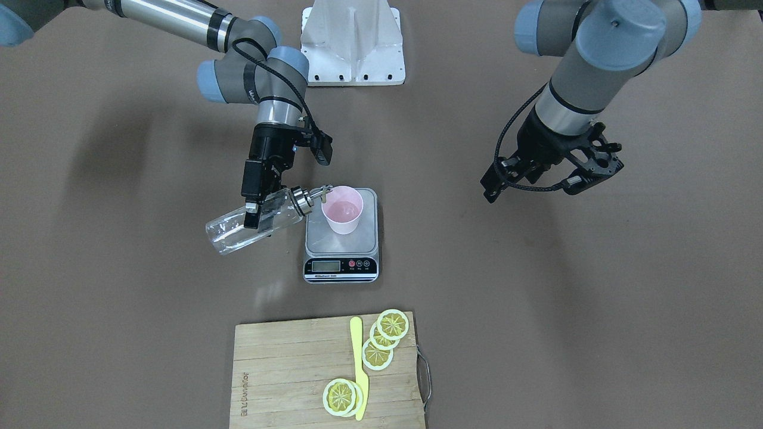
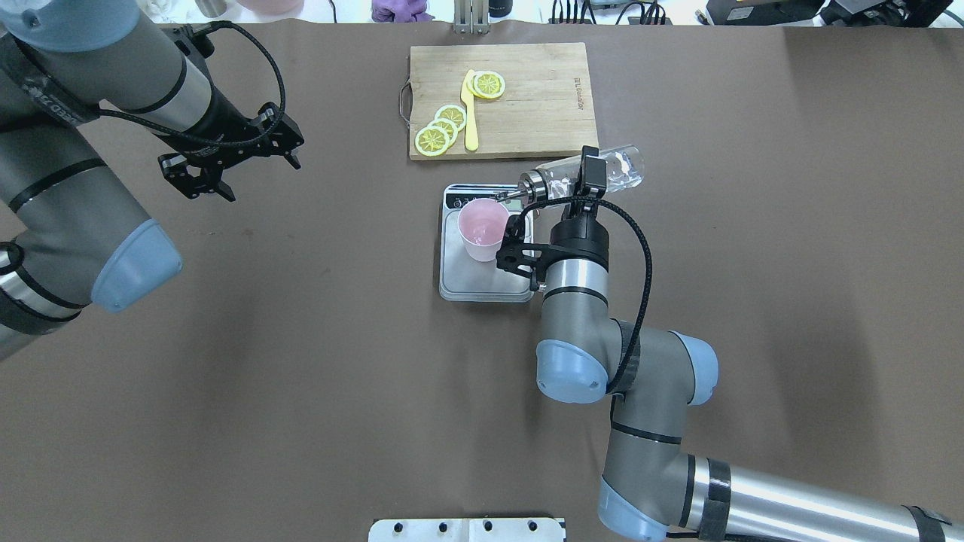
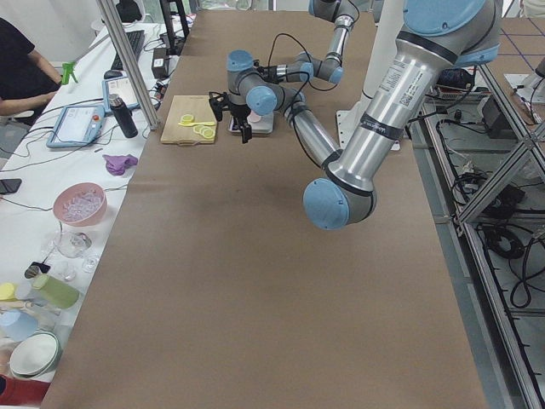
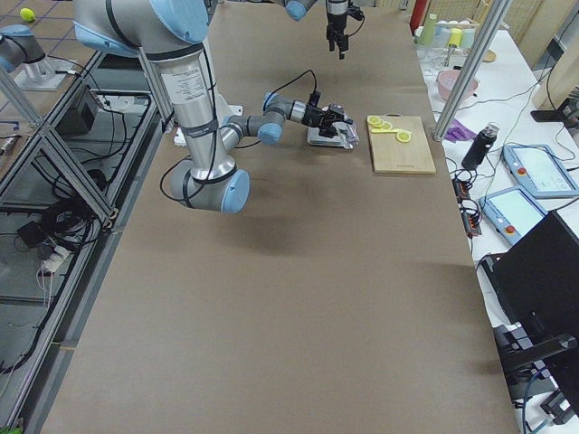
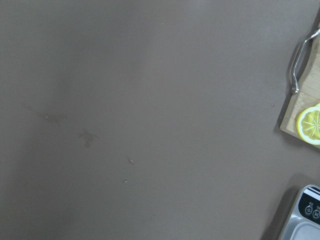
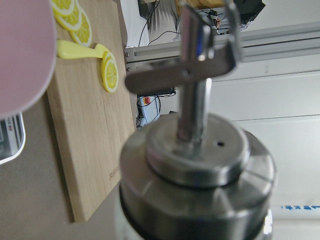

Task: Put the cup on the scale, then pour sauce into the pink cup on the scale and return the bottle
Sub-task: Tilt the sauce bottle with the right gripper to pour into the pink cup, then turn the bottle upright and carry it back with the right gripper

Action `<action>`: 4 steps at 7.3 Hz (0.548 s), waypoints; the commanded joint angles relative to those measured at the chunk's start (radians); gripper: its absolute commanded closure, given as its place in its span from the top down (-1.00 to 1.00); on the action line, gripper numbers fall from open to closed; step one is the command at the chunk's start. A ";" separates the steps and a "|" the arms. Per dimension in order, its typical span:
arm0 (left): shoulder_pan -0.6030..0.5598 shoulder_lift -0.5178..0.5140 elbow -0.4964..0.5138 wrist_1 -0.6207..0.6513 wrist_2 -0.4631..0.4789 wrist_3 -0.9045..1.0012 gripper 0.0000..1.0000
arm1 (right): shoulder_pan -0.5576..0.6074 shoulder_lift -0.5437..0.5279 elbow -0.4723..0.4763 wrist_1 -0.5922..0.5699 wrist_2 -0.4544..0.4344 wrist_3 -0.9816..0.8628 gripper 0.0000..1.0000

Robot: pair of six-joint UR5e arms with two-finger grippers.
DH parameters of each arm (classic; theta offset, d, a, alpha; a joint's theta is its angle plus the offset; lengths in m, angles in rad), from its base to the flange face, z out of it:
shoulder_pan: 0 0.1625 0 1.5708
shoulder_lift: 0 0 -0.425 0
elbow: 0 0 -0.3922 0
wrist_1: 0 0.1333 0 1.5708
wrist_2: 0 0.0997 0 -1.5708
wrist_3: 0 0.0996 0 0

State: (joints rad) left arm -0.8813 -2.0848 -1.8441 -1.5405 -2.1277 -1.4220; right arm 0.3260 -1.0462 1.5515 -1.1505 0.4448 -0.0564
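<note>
1 brown table (image 2: 226, 376) carries scale (image 2: 482, 284), cup (image 2: 483, 229) and cutting board (image 2: 542, 98)

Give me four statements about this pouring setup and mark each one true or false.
1. The pink cup stands on the scale. True.
2. The right gripper holds the bottle tilted, spout toward the cup. True.
3. The left gripper is shut on the cup. False: it is open and empty, well away from the scale.
4. The yellow knife lies on the scale. False: it lies on the cutting board among the lemon slices.
</note>
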 commanded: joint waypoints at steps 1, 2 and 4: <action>0.001 0.000 0.000 0.000 0.000 0.000 0.96 | 0.040 -0.002 0.008 0.119 0.096 0.116 -1.00; 0.001 0.000 0.000 -0.001 0.000 0.000 0.96 | 0.069 -0.020 0.010 0.180 0.164 0.229 -1.00; 0.001 -0.001 -0.001 0.000 0.000 0.000 0.96 | 0.147 -0.104 0.094 0.230 0.317 0.444 -1.00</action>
State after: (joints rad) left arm -0.8806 -2.0849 -1.8441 -1.5405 -2.1276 -1.4220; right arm 0.4225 -1.0922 1.5849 -0.9491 0.6607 0.2768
